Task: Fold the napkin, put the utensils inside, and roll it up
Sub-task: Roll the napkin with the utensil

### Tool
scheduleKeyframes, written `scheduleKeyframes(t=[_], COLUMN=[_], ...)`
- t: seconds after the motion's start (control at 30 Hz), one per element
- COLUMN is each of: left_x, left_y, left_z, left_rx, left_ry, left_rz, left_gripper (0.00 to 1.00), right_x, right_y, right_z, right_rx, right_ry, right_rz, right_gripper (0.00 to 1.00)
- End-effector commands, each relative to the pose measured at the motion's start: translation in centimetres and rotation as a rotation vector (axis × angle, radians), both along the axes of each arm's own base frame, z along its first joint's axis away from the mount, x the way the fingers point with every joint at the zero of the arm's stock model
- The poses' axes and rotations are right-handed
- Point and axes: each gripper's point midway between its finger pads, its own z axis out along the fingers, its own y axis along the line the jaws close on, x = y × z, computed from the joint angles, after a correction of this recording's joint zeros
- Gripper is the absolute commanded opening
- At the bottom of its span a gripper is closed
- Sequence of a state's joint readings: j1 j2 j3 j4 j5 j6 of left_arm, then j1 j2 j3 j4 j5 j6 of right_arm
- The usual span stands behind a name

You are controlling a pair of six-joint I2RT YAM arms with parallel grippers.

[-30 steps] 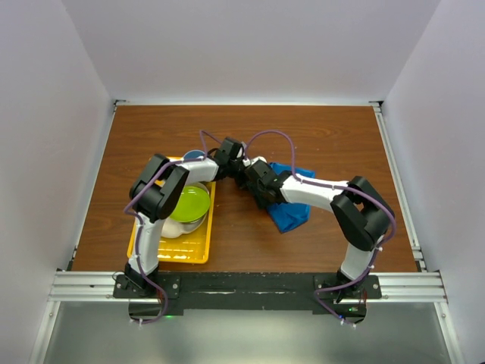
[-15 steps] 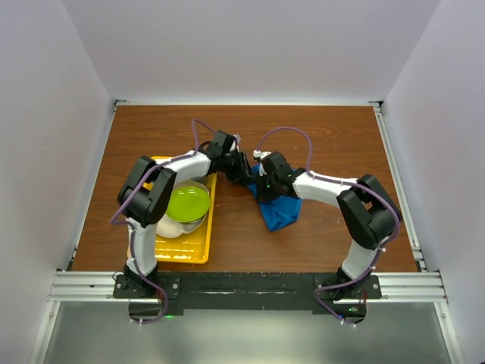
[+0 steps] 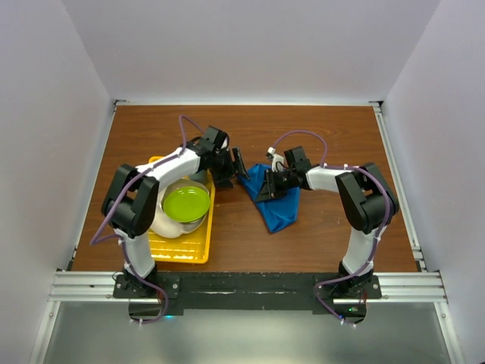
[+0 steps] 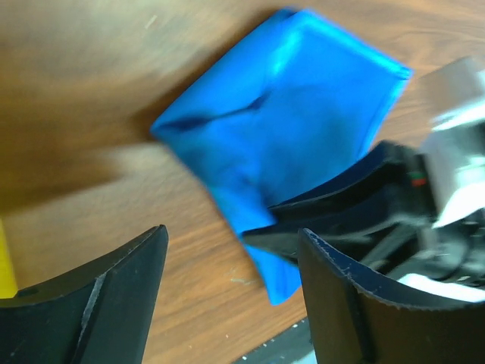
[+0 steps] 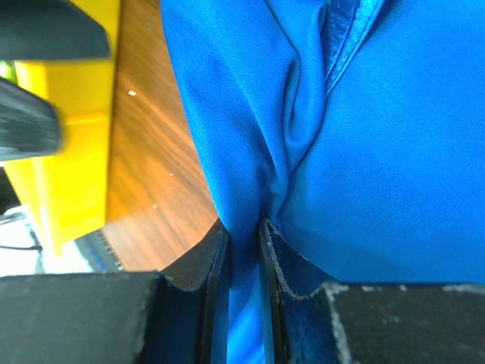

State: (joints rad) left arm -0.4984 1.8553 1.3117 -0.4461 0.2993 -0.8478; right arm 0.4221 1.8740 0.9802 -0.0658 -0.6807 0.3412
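The blue napkin point(image 3: 277, 206) lies bunched on the wooden table, right of the yellow tray. My right gripper point(image 3: 265, 186) is shut on a fold at the napkin's upper left edge; in the right wrist view the cloth point(image 5: 364, 136) is pinched between the right gripper's point(image 5: 242, 227) two pads. My left gripper point(image 3: 236, 168) hovers open just left of the napkin, over bare wood. In the left wrist view the left gripper point(image 4: 231, 246) holds nothing and the napkin point(image 4: 280, 129) lies ahead of it. The utensils are out of view.
A yellow tray point(image 3: 151, 249) sits at the left with a lime green dish point(image 3: 186, 203) over a white bowl point(image 3: 167, 226). The tray's edge point(image 5: 68, 152) shows close to the napkin in the right wrist view. White walls enclose the table on three sides.
My left gripper has opened, let go of the napkin and drawn back left toward the tray. My right gripper has shut on the napkin and shifted a little left.
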Motion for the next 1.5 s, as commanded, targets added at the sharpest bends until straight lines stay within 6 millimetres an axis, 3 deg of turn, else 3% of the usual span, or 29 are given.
scheduleKeyframes(t=[0.0, 0.3, 0.57, 0.83, 0.87, 0.93, 0.97, 1.1, 1.17, 1.2, 1.33, 1.37, 1.4, 1.47], left_x=[-2.3, -2.2, -3.9, -2.3, -2.2, -2.1, -2.1, -2.5, -3.0, -3.3, -3.9, -3.9, -4.2, -4.4], left_y=[-0.4, -4.3, -2.9, -3.4, -3.3, -3.2, -3.3, -3.4, -3.4, -3.3, -3.4, -3.4, -3.3, -3.4], left_z=[-2.1, -4.8, -9.0, -10.8, -10.8, -10.6, -10.3, -8.8, -8.3, -8.0, -7.1, -6.9, -6.8, -6.5], left_rx=[-0.022, -0.047, 0.036, 0.039, 0.044, 0.044, 0.043, 0.024, 0.013, 0.015, 0.01, 0.011, 0.019, 0.014], left_ry=[0.166, 0.249, 0.351, 0.291, 0.281, 0.27, 0.268, 0.269, 0.299, 0.318, 0.369, 0.374, 0.387, 0.413], left_rz=[0.056, 0.071, 0.193, 0.217, 0.221, 0.211, 0.207, 0.206, 0.22, 0.225, 0.254, 0.258, 0.261, 0.271], left_gripper=[0.77, 0.79, 0.69, 0.34, 0.2, 0.01, 0.0, 0.0, 0.0, 0.0, 0.0, 0.0, 0.0, 0.0], right_x=[-0.7, -0.5, 0.3, -0.4, -0.4, -0.6, -0.5, -0.7, -0.2, -0.4, -0.7, -1.6, -1.1, -1.9], right_y=[0.5, 0.4, 0.3, 0.1, -0.1, -0.9, -1.2, -3.6, -4.9, -5.1, -5.2, -3.9, -4.5, -3.4], right_z=[0.3, 0.1, 2.0, 2.3, 2.1, 1.6, 1.7, 2.1, 2.4, 3.5, 5.4, 5.5, 5.7, 5.6], right_rx=[0.108, 0.149, 0.193, 0.185, 0.17, 0.108, 0.078, -0.099, -0.213, -0.244, -0.429, -0.457, -0.526, -0.564], right_ry=[0.052, 0.059, 0.016, 0.018, 0.008, 0.019, -0.01, -0.041, -0.094, -0.131, -0.314, -0.358, -0.419, -0.465], right_rz=[0.038, 0.044, 0.051, 0.092, 0.1, 0.092, 0.106, 0.066, 0.021, 0.009, -0.025, 0.003, -0.042, -0.039], right_gripper=[0.0, 0.0, 0.0, 0.0, 0.0, 0.0, 0.0, 0.33, 0.41, 0.49, 0.6, 0.62, 0.65, 0.7])
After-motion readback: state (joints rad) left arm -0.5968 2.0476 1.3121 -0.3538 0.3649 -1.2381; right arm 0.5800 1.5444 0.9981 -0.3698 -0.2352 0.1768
